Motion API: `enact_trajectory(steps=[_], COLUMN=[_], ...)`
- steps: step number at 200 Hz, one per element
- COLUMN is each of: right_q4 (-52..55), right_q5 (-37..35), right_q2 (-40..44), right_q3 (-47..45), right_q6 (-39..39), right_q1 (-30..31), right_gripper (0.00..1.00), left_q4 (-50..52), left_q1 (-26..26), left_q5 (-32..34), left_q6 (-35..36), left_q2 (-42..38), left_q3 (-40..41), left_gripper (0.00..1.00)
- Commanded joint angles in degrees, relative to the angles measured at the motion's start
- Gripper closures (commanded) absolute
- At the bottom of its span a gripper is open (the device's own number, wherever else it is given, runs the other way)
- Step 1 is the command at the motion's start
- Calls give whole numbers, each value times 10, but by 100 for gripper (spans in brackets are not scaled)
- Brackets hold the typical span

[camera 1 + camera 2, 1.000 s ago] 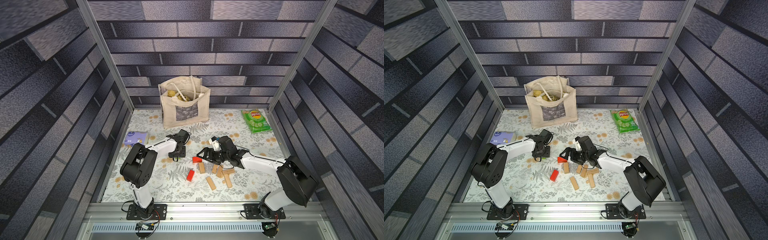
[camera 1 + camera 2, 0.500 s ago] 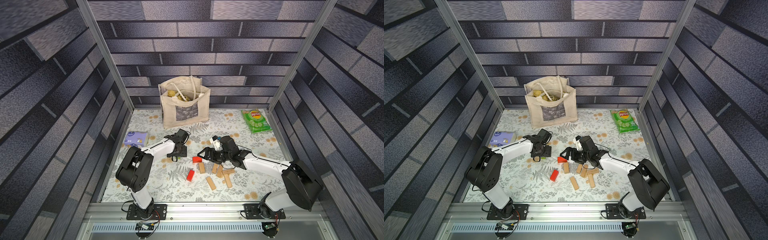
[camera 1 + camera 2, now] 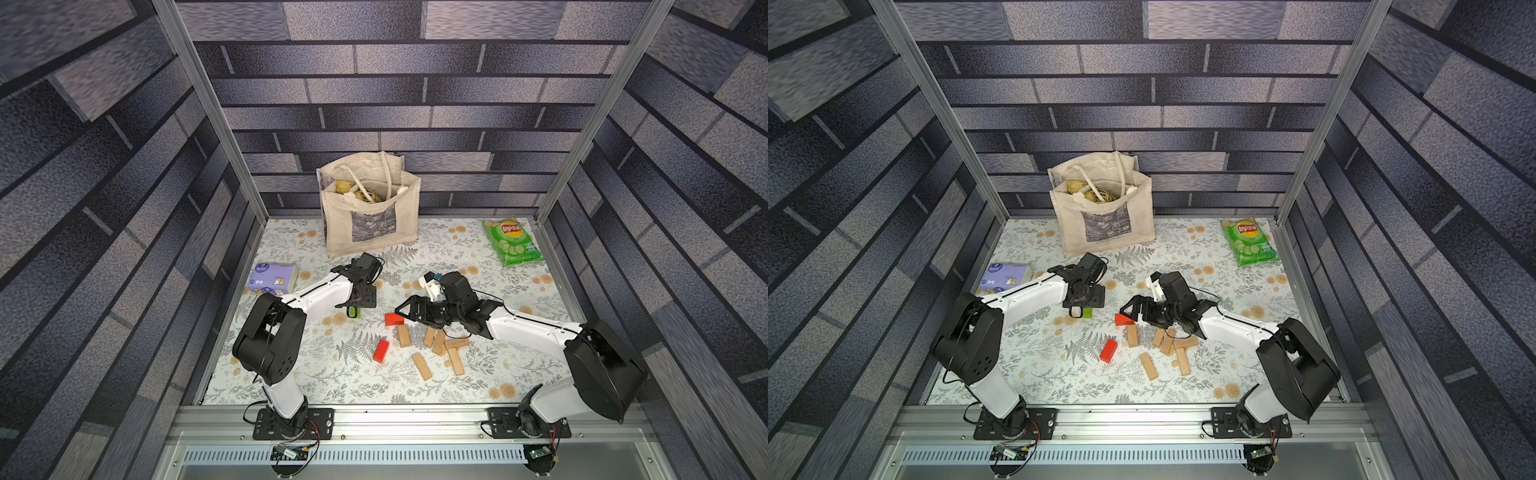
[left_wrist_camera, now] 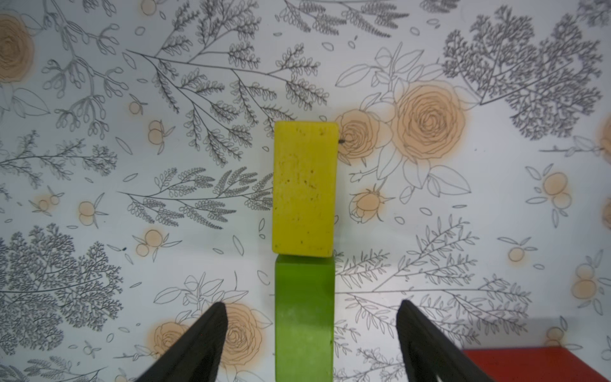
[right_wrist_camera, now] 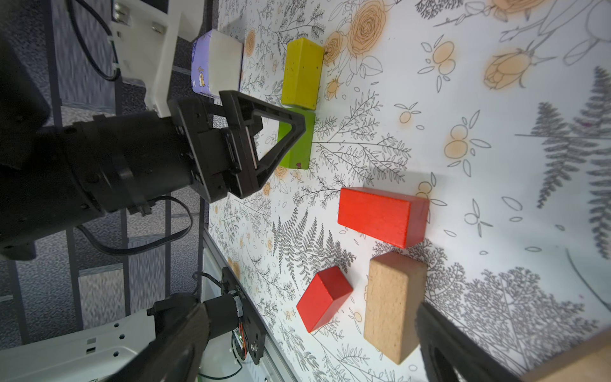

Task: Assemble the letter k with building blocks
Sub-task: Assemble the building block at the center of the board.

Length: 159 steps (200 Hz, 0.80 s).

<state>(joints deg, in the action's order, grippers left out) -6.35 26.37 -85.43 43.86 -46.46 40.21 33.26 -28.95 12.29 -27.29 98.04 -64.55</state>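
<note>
A: Biggest first. You've got the floral mat (image 3: 457, 266), and a tote (image 3: 370, 216) stands at its far edge. The stuff inside is too small to name.
B: Then your arms, both reaching in over the middle of the mat. Your left gripper (image 4: 310, 304) points down with jaws apart, one finger on each side of the green block (image 4: 304, 330). There's a gap on both sides, so it grips nothing.
A: Your right gripper (image 3: 403, 309) is spread wide and empty. It hangs in the air, with its tips above a red block (image 3: 394, 319). They don't touch it.
B: The chip bag (image 3: 513, 243) lies flat in the far right corner and the tissue pack (image 3: 272, 278) at the left edge. Both are well apart from the blocks.
A: Now the K (image 5: 299, 99): you have just two pieces lined up. The yellow block (image 4: 304, 188) and the green one lie flat end to end in one straight line, ends touching. Yellow is on the tissue-pack side.
B: That red block lies flat near the green one's free end, not touching it. There's a second red (image 3: 381, 351) nearer the front, on its own.
A: Six tan blocks (image 3: 438, 341) lie loose to the right of the reds, under your right arm. One (image 3: 403, 336) is just beside the first red, four are bunched close, and one (image 3: 422, 366) lies apart in front.
</note>
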Motion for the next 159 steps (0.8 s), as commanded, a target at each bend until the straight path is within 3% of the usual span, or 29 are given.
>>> enact_trajectory(steps=[1,93,159], right_q4=[-8,-6,6], right_q5=[10,40,30], right_q2=[-11,-48,-30], right_q3=[-3,25,16], right_q6=[6,13,16], right_q1=[-4,-5,-5], right_gripper=[0,0,0], left_q4=[18,2,-3], left_q1=[2,3,-4], left_q5=[20,13,16], left_q6=[-7,-22,0], left_q2=[0,-22,-55], left_q3=[-2,35,55], left_gripper=[18,19,18])
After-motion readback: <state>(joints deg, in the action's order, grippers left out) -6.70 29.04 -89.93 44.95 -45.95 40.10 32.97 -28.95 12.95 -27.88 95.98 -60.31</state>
